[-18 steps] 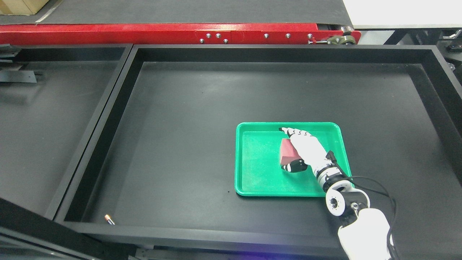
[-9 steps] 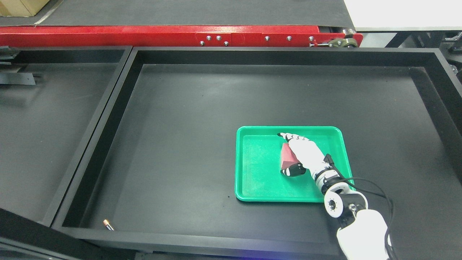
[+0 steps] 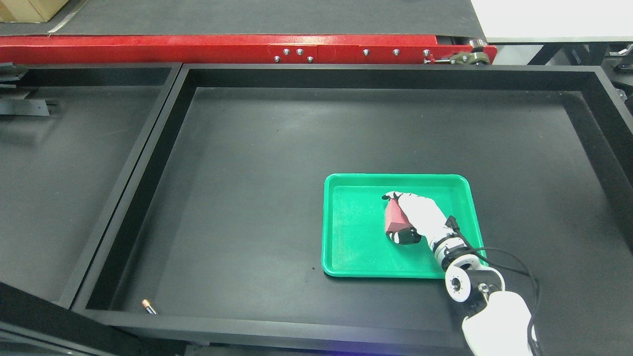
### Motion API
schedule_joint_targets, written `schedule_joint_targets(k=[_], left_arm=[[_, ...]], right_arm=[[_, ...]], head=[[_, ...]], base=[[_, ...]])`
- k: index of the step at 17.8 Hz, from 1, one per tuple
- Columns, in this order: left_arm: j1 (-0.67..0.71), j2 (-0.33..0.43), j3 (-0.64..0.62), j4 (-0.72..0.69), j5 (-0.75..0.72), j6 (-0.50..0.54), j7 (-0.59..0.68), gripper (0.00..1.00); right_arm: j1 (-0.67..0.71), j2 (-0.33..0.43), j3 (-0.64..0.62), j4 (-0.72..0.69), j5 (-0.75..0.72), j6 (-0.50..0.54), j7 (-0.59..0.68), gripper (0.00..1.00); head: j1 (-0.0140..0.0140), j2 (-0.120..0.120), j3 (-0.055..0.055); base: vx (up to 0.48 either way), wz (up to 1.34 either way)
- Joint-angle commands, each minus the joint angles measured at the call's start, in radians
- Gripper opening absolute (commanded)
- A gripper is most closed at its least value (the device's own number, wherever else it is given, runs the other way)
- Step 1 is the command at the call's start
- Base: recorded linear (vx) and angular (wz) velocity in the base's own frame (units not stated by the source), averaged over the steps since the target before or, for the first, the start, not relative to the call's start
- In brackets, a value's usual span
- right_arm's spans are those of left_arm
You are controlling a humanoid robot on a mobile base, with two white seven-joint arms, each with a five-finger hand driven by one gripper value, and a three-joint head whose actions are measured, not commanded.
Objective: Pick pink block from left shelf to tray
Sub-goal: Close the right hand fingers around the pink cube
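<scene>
No writing can be read anywhere; the small battery-like item (image 3: 148, 306), far to the lower left of the right robot hand (image 3: 413, 217), is too small to make out a label. The right robot hand reaches into the green tray (image 3: 356, 247) with fingers curled around the pink block (image 3: 393, 217), thumb beneath it and fingertips over its far edge. The block sits over the tray's middle, against the palm's left side.

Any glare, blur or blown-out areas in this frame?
Head view: sharp overall; the white surface at top right is overexposed; soft sheen on the black shelf floor; the pink block in the right hand stays clearly readable over the green tray.
</scene>
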Motion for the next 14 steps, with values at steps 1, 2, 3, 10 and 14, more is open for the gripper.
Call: schedule_joint_targets(k=[1,2,3,10,14], left_arm=[[0.02,0.017,0.0,-0.017,0.0,0.0,0.0,1.0],[0.02,0.017,0.0,-0.017,0.0,0.0,0.0,1.0],[0.02,0.017,0.0,-0.017,0.0,0.0,0.0,1.0],[0.02,0.017,0.0,-0.017,0.0,0.0,0.0,1.0],[0.02,0.017,0.0,-0.017,0.0,0.0,0.0,1.0]], right_arm=[[0.004,-0.022,-0.046,0.002,-0.01,-0.038,0.003,0.16],[0.002,-0.02,-0.058,0.0,-0.018,-0.054,0.002,0.1],[-0.001,-0.02,-0.08,-0.004,-0.033,-0.077,0.0,0.04],[0.03,-0.038,-0.201,-0.133,-0.131,-0.23,-0.414,0.05],[0.071,-0.046,-0.2,-0.174,-0.131,-0.232,-0.633,0.05]], head=[[0.0,0.0,0.0],[0.0,0.0,0.0],[0.0,0.0,0.0],[0.0,0.0,0.0],[0.0,0.0,0.0]], base=[[0.0,0.0],[0.0,0.0],[0.0,0.0],[-0.001,0.0],[-0.005,0.0]])
